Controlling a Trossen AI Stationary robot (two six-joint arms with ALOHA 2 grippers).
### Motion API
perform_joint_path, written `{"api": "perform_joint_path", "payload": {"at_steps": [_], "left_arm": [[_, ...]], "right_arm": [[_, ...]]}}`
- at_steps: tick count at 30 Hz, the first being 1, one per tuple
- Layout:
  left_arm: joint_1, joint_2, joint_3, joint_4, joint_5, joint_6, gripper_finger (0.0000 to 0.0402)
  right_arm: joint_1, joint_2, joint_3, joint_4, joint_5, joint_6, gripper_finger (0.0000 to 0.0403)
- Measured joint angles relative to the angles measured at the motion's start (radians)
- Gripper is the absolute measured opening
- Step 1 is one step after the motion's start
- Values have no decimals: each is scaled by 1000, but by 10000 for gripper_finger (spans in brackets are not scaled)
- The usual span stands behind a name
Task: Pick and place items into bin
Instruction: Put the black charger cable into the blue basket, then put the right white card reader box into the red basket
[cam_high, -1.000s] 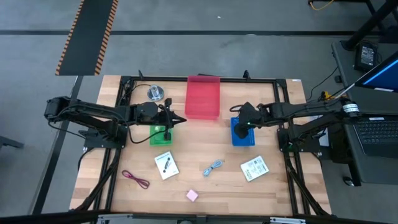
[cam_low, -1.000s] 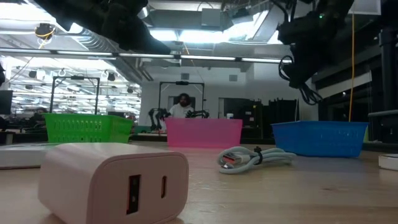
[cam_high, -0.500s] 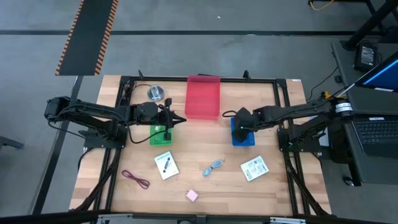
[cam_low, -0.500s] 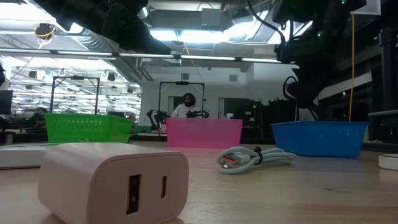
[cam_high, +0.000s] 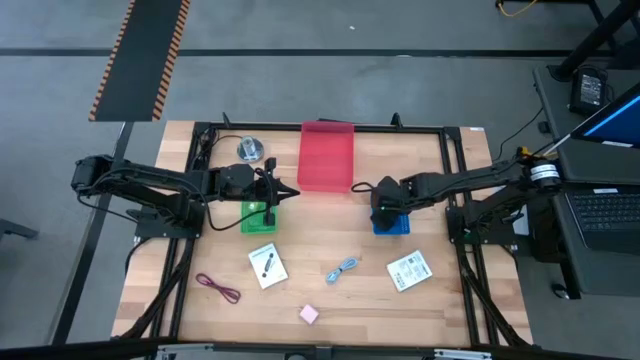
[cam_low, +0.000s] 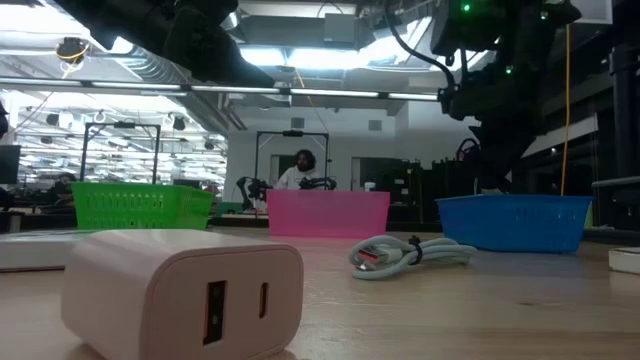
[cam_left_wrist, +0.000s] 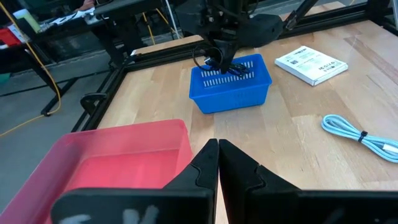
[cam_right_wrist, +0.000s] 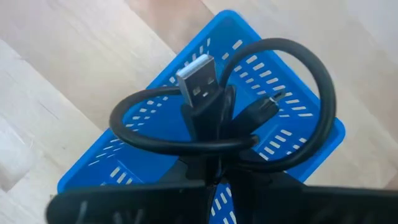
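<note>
Right gripper (cam_right_wrist: 211, 177) is clamped on a coiled black cable (cam_right_wrist: 249, 134), whose loops and silver USB plug (cam_right_wrist: 198, 81) stick out just ahead of its fingertips. It hangs over the blue bin (cam_high: 391, 214), which lies directly below the cable; in the left wrist view the same cable (cam_left_wrist: 222, 64) dangles into that bin's (cam_left_wrist: 231, 93) open top. Left gripper (cam_left_wrist: 217, 163) waits with its fingers pressed together, empty, in the air just past the green bin (cam_high: 260, 216), with the red bin (cam_high: 326, 157) just beside and ahead of it
</note>
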Motion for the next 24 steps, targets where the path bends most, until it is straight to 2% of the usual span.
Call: {"api": "perform_joint_path", "payload": {"at_steps": [6, 17, 24], "left_arm": [[0, 0, 0, 0, 0, -7, 6], [0, 0, 0, 0, -1, -8, 4], [0, 0, 0, 0, -1, -8, 8]], "right_arm": [[0, 2, 0, -20, -17, -4, 31], [0, 2, 0, -23, -17, -7, 100], [0, 2, 0, -25, -17, -34, 112]]}}
